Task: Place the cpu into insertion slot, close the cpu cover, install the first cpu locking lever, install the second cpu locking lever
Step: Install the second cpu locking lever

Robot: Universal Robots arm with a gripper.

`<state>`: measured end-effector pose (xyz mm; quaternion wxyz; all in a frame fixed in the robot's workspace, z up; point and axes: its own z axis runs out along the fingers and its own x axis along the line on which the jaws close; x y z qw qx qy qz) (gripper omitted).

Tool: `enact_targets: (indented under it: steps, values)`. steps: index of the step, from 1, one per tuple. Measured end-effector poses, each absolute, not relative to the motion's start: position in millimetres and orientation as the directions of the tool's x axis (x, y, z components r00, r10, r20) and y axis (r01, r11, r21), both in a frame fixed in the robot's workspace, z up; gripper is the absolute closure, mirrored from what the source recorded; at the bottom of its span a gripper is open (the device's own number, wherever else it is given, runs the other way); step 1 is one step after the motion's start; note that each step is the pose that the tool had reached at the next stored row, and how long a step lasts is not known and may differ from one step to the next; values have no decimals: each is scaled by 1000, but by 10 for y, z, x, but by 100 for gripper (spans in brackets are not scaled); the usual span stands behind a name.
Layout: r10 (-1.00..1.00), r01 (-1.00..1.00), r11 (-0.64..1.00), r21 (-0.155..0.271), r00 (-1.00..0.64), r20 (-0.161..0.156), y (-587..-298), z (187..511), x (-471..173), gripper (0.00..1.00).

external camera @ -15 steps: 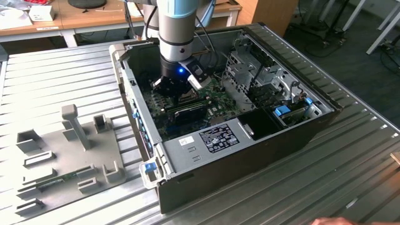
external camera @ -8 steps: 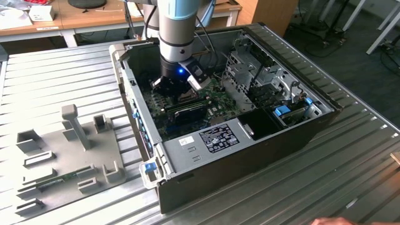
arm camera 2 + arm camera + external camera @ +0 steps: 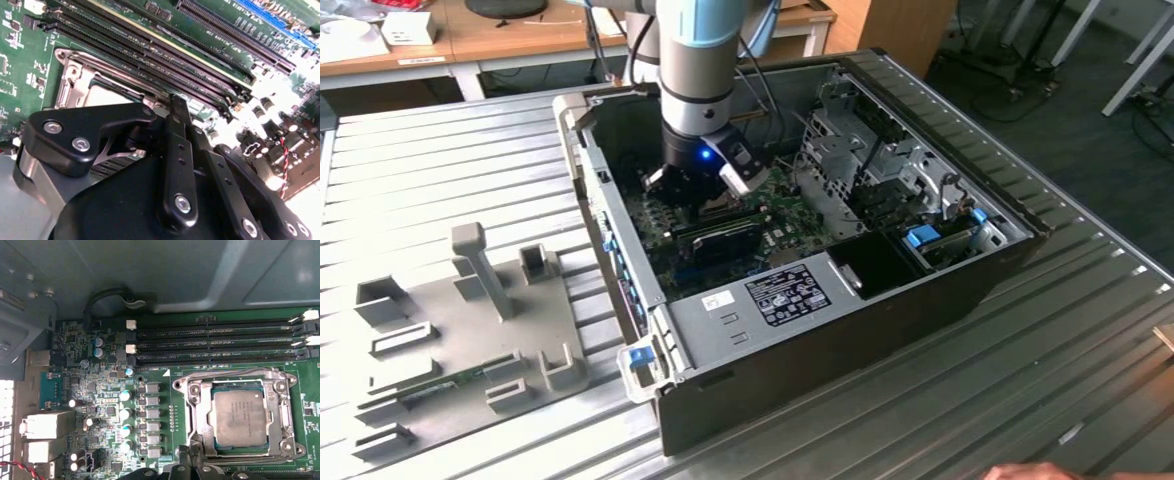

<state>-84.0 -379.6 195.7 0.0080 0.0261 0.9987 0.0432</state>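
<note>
The chip sits in its socket under the closed metal frame, lower right of the first wrist view. The jaws are shut, with nothing between them. Press the levers down slowly and squarely.

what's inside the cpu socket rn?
The cpu sits in the insertion slot, its metal top showing through the window of the cpu cover, which lies flat around it. Contacts beneath the chip are covered. The hand hangs just above the socket.

Place: robotics lab or workshop
Evidence: ribbed metal bench; grey fixture tray; open computer case; wooden desks behind
</note>
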Motion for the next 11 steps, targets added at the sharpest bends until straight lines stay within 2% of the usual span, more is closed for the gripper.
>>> enact_targets:
  steps: [11]
  values:
    - [53, 51, 995, 90, -998, -15, -3793, 1944, -844, 89]
